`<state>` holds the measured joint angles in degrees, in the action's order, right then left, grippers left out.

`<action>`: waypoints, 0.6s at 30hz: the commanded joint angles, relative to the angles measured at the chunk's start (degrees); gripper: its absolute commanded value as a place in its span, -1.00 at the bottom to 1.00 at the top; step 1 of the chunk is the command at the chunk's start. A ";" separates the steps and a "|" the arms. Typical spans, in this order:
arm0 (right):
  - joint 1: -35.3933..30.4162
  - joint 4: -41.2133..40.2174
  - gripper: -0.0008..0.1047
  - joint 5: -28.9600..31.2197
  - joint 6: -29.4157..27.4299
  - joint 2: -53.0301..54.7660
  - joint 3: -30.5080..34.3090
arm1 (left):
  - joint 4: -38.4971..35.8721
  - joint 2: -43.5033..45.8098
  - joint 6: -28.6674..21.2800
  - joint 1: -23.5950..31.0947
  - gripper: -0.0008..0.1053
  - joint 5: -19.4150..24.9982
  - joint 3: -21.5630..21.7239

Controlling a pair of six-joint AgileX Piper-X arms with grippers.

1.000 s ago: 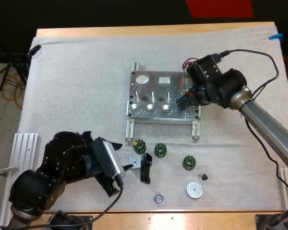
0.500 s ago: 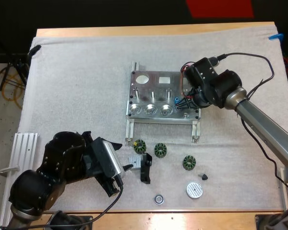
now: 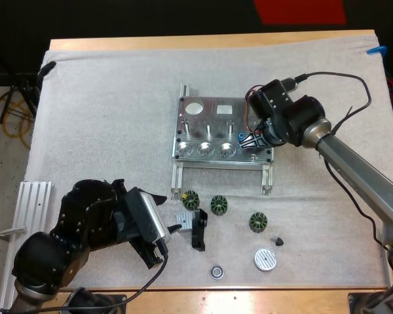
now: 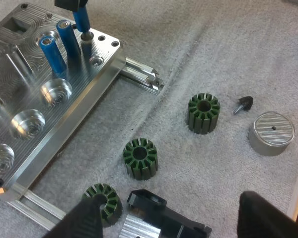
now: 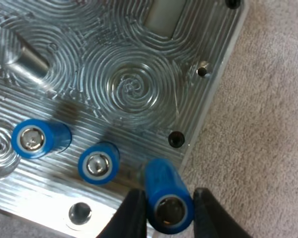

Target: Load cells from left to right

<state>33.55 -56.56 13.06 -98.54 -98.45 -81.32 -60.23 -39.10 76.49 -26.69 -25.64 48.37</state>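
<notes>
right claw [image 5: 169, 218] grips blue cell [image 5: 164, 183] over fixture [image 5: 124, 84] | left claw [image 4: 176, 218] wide

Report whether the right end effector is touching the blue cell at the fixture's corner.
Touching. The right wrist view shows the right end effector with both black fingers pressed against the sides of the blue cell, with no gap.

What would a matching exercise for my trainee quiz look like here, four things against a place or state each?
Things
1. right gripper
2. left gripper
3. silver disc
4. metal fixture

Places or states
A. lies on the mat beside a small dark screw
B. open, near the dark green rings
C. shut on a blue cell
D. holds two upright blue cells

Pairs: 1-C, 2-B, 3-A, 4-D
</notes>
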 commanded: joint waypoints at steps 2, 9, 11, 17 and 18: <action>-0.24 0.12 -0.61 0.43 -0.11 0.44 -0.09 | -0.22 0.29 0.79 -0.28 0.10 0.13 0.59; -0.24 0.12 -0.61 0.43 -0.11 0.44 -0.09 | -0.22 0.29 0.79 -0.28 0.10 0.13 0.59; -0.24 0.12 -0.61 0.30 -0.11 0.44 -0.09 | -0.22 0.29 0.79 -0.28 0.10 0.13 0.59; -0.24 0.12 -0.61 -0.13 -0.11 -0.07 -0.09 | -0.22 0.29 0.79 -0.28 0.10 0.13 0.59; -0.24 0.12 -0.61 -0.24 -0.11 -0.09 -0.09 | -0.22 0.29 0.79 -0.28 0.10 0.13 0.59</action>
<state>33.55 -56.56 13.05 -98.54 -98.54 -81.32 -60.23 -39.10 76.49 -26.69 -25.64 48.37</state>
